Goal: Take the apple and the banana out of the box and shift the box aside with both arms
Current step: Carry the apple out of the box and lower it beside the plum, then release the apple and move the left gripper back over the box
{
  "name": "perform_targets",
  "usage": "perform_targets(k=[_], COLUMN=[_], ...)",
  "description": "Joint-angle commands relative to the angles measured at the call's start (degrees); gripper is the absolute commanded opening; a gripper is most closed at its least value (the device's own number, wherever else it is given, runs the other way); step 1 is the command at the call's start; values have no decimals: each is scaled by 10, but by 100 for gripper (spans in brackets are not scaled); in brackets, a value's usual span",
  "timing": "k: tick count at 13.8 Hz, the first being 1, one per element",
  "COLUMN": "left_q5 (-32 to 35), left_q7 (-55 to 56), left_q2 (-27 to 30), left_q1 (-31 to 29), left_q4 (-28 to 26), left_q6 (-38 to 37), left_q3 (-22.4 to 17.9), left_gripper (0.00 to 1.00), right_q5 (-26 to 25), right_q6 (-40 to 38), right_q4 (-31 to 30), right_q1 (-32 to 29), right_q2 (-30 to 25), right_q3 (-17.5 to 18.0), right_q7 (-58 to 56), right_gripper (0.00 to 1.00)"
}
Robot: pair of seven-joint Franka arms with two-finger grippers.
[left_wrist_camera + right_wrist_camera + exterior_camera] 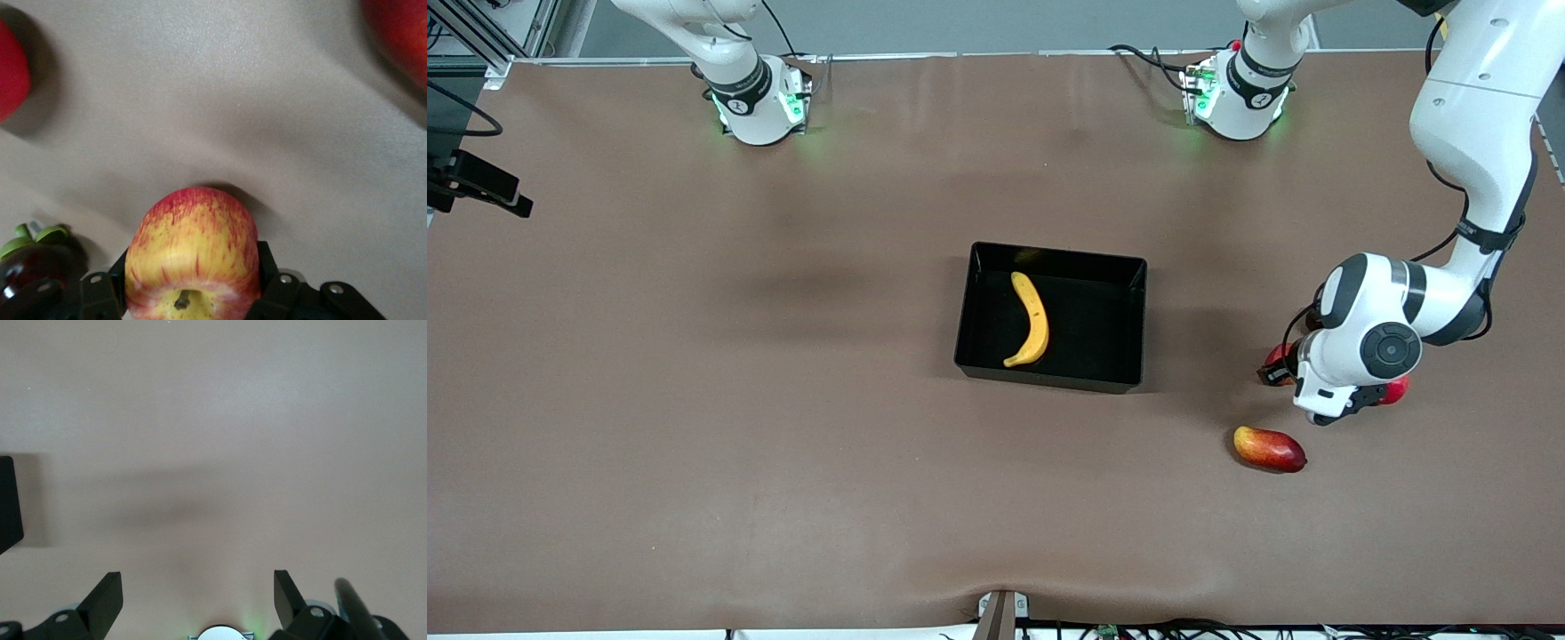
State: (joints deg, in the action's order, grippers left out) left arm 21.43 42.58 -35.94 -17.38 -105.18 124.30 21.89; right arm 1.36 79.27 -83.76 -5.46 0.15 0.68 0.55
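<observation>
Apple: you have the apple (192, 257) sitting between the left gripper's (193, 293) fingers (273, 273), which press on both its sides; its stem end faces the wrist camera. It is down at the table (694, 400), toward the left arm's end; whether it touches the cloth you cannot tell.
Banana: your banana (1032, 320) lies in the box (1049, 378), curved, nearer the wall at the right arm's end.
Box: it sits mid-table, black and glossy.
Left gripper: in the front view it (1334, 404) is low by the red fruits, well apart from the box, clamped on the apple.
Right gripper: you see its fingers (107, 597) spread apart with nothing between them, over bare table; a corner of the box (8, 503) shows at the edge. The arm waits.
Mango: your mango (1269, 449) lies on the table, nearer the front camera than the left gripper.
Other fruit: a plain red round one (10, 70) and a dark one with green leaves (30, 263) sit near the apple.
</observation>
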Motion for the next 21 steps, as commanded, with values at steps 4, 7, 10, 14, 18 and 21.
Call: perform_targets(k=[4, 7, 10, 14, 18, 21], left_q5=[17, 5, 3, 5, 12, 63], left_q7=[14, 18, 50, 53, 95, 137], left_q2=[17, 70, 109, 103, 56, -5], left_q1=[-3, -3, -1, 17, 137, 229], left_q4=[2, 3, 13, 18, 72, 112], left_q6=[7, -41, -92, -99, -93, -87], left_q3=[8, 53, 130, 222, 229, 220], left_gripper=[100, 100, 100, 100, 100, 100], right_q5=[9, 1, 1, 0, 0, 0], right_q6=[0, 0, -1, -3, -3, -3], right_q4=[4, 7, 8, 6, 4, 4], right_q1=[-3, 10, 11, 11, 12, 22], right_q2=[-1, -1, -2, -8, -9, -9], right_q3=[5, 7, 6, 6, 7, 11], right_q7=[-6, -5, -5, -5, -5, -2], right_gripper=[100, 100, 100, 100, 100, 100])
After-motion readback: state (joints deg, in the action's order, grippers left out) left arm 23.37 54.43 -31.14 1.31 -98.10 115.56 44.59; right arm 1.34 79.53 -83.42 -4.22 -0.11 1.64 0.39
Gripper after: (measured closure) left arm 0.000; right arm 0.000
